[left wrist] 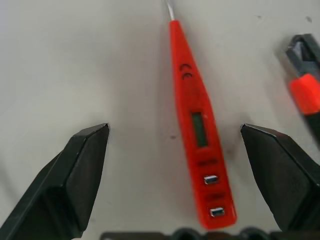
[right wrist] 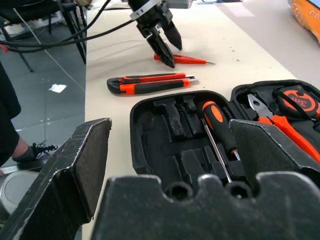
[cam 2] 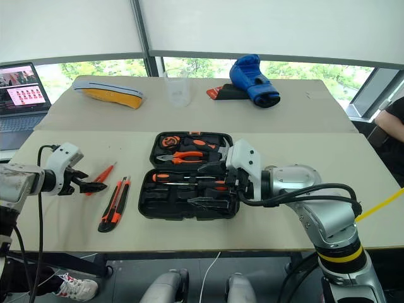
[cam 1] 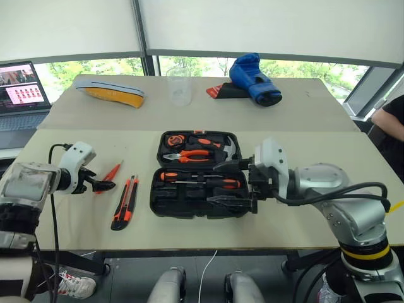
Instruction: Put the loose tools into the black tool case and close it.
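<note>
While hovering low over the beige table, spreading the left gripper wide and gripping nothing. Straddling the small all-orange screwdriver, with one black finger on either side of it and neither touching it. Lying flat on the tabletop beside that, and nearer the case: the orange-and-black utility knife, apart from the screwdriver.

Reaching in from the right with the right gripper, jaws standing far apart and empty, one finger above the other over the right end of the black tool case. Touching the case or not: cannot tell.

Sitting fully open in the middle of the table, both halves of the case facing up. Resting in the moulded slots of the near half: two black-and-orange-handled screwdrivers, lying lengthwise. Filling the far half: orange-handled pliers and a steel hammer.

Lying on the farther table: a blue boxing glove, a clear plastic cup, and at the left edge an open laptop.
</note>
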